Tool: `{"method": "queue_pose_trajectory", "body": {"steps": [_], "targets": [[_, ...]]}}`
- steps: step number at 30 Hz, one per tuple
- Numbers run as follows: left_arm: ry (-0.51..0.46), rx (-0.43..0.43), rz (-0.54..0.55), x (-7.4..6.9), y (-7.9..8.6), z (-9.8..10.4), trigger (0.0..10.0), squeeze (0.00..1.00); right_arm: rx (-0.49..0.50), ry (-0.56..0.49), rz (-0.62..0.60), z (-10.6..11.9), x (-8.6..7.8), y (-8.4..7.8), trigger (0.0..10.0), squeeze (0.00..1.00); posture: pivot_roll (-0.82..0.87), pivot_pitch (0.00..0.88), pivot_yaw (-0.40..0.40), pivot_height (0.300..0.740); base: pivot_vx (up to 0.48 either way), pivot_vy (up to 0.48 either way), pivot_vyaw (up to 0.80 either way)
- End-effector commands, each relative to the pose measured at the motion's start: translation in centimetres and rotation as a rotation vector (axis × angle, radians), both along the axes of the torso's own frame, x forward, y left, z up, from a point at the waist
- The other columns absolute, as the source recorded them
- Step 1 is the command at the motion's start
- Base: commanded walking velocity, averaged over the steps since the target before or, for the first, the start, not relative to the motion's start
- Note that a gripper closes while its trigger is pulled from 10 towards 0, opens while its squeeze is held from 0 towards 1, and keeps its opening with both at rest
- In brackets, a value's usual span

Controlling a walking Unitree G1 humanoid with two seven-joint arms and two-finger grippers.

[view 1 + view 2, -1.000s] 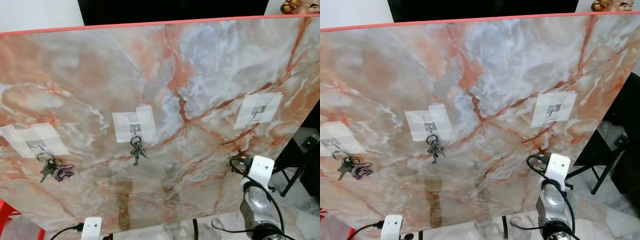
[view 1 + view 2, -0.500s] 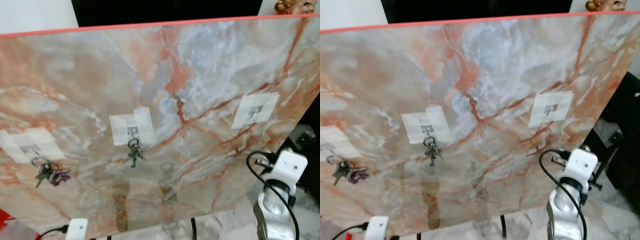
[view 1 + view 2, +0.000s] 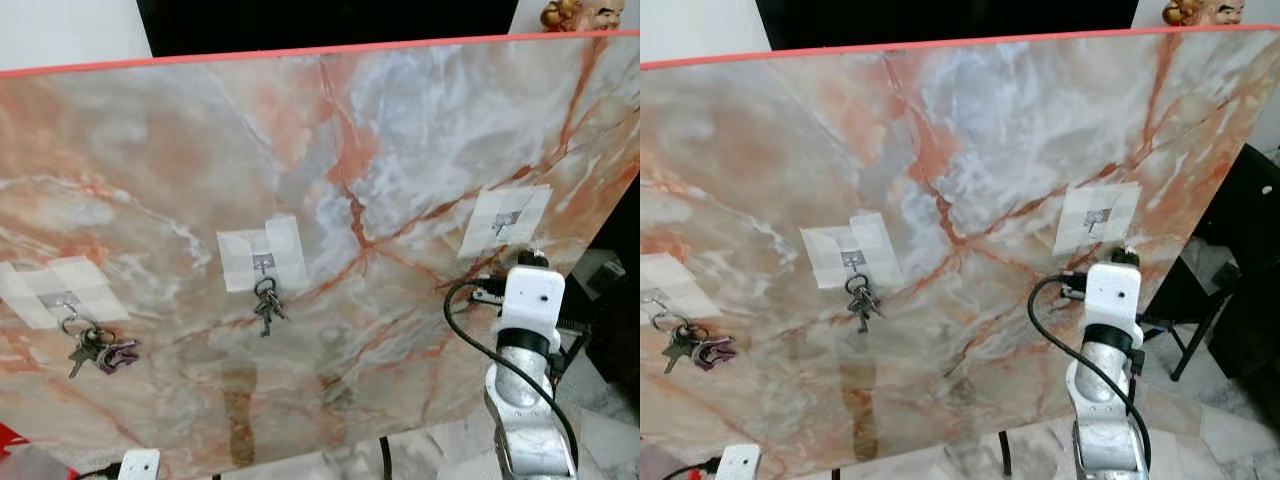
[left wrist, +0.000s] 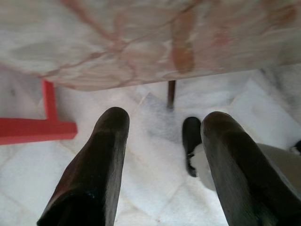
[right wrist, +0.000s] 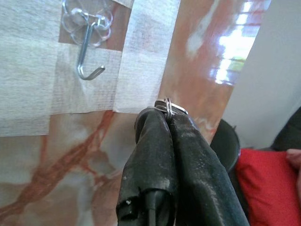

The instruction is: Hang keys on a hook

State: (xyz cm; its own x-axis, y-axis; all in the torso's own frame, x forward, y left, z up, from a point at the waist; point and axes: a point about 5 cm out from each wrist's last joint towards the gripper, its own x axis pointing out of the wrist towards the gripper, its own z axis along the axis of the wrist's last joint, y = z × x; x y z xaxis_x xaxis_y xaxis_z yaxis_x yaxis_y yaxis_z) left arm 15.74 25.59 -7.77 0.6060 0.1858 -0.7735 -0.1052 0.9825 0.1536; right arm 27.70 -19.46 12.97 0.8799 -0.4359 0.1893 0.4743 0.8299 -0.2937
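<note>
A large marble-patterned board (image 3: 330, 150) with a red top edge stands tilted before the robot. Three metal hooks are fixed on it, each under white tape patches. The left hook (image 3: 68, 312) carries a bunch of keys with a purple tag (image 3: 100, 352). The middle hook (image 3: 263, 270) carries a smaller bunch of keys (image 3: 267, 305). The right hook (image 5: 88, 52) has nothing on it; in the right wrist view it shows as a bent wire under a clear round base, with tape on both sides.

The right arm (image 3: 522, 390) is raised in front of the board, its white wrist block just below the right hook's tape patch. The right gripper (image 5: 168, 109) has its jaws clenched together on a key ring (image 5: 170, 107), of which only a small silver part sticks out at the tips. The ring is near the right hook, a little below and to the side, not yet on it.

The left gripper (image 4: 164, 127) hangs low with its jaws released and spread, pointing at the white marble floor (image 4: 141, 174) below the board's lower edge, near a red frame (image 4: 33, 129).
</note>
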Motion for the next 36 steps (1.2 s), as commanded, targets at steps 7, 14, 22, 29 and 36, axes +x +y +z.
{"method": "queue_pose_trajectory", "body": {"steps": [7, 14, 22, 29, 36], "targets": [[0.036, -0.025, -0.024, -0.5, -2.8, -1.0, 10.0, 0.00, -0.044, -0.002, -0.036, 0.6, -0.3, -0.2, 10.0, 0.00, -0.01, 0.000, -0.029, 0.740, 0.000, 0.000, 0.00], [0.060, -0.022, -0.013, -2.3, -2.5, -1.5, 10.0, 0.00, -0.110, -0.008, 0.015, 1.1, -0.3, 0.7, 10.0, 0.00, -0.01, 0.000, -0.031, 0.740, 0.000, 0.000, 0.00], [0.052, -0.001, 0.013, -2.3, 0.3, -0.8, 10.0, 0.00, -0.133, -0.012, 0.038, 1.1, -0.5, 1.3, 10.0, 0.00, -0.01, 0.000, -0.033, 0.740, 0.000, 0.000, 0.00], [0.046, 0.002, 0.014, -1.8, 0.8, -0.5, 10.0, 0.00, -0.162, -0.011, 0.045, 1.2, -0.5, 1.5, 10.0, 0.00, -0.01, 0.000, -0.030, 0.740, 0.000, 0.000, 0.00], [0.040, -0.015, -0.007, -0.4, -1.5, -0.7, 10.0, 0.00, -0.172, -0.006, 0.058, 1.2, -0.4, 1.8, 10.0, 0.00, -0.01, 0.000, -0.030, 0.740, 0.000, 0.000, 0.00]]}}
